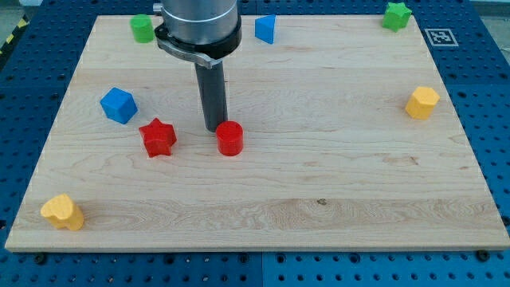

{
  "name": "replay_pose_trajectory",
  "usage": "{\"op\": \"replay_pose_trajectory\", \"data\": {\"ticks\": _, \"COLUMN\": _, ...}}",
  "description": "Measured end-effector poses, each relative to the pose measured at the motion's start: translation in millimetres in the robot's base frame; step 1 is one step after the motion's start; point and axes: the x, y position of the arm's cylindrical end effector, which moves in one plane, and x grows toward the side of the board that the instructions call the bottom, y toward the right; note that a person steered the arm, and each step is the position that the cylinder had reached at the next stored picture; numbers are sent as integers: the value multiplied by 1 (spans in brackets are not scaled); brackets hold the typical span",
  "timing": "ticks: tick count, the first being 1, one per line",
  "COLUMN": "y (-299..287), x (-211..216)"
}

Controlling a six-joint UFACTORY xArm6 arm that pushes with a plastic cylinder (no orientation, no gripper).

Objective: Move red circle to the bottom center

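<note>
The red circle (229, 138) is a short red cylinder a little left of the board's middle. My tip (213, 128) stands just above and left of it, very close or touching. A red star (158, 137) lies to the left of the red circle, about level with it.
The wooden board (319, 199) sits on a blue perforated table. A blue cube (118, 105) is at the left, a yellow block (63, 212) at the bottom left, a green block (143, 29) and a blue block (265, 29) along the top, a green star (396, 15) at the top right, a yellow hexagon (422, 102) at the right.
</note>
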Motion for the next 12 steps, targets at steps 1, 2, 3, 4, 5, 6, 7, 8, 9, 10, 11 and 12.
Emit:
{"op": "replay_pose_trajectory", "data": {"ticks": 1, "y": 0, "x": 19}}
{"op": "replay_pose_trajectory", "data": {"ticks": 2, "y": 5, "x": 24}}
{"op": "replay_pose_trajectory", "data": {"ticks": 3, "y": 13, "x": 55}}
{"op": "replay_pose_trajectory", "data": {"ticks": 4, "y": 53, "x": 69}}
{"op": "replay_pose_trajectory", "data": {"ticks": 5, "y": 65, "x": 68}}
{"op": "replay_pose_trajectory", "data": {"ticks": 6, "y": 75, "x": 51}}
{"op": "replay_pose_trajectory", "data": {"ticks": 7, "y": 108, "x": 57}}
{"op": "replay_pose_trajectory", "data": {"ticks": 8, "y": 125, "x": 69}}
{"op": "replay_pose_trajectory", "data": {"ticks": 9, "y": 156, "x": 72}}
{"op": "replay_pose_trajectory", "data": {"ticks": 10, "y": 155, "x": 113}}
{"op": "replay_pose_trajectory", "data": {"ticks": 11, "y": 136, "x": 118}}
{"op": "replay_pose_trajectory", "data": {"ticks": 12, "y": 136, "x": 117}}
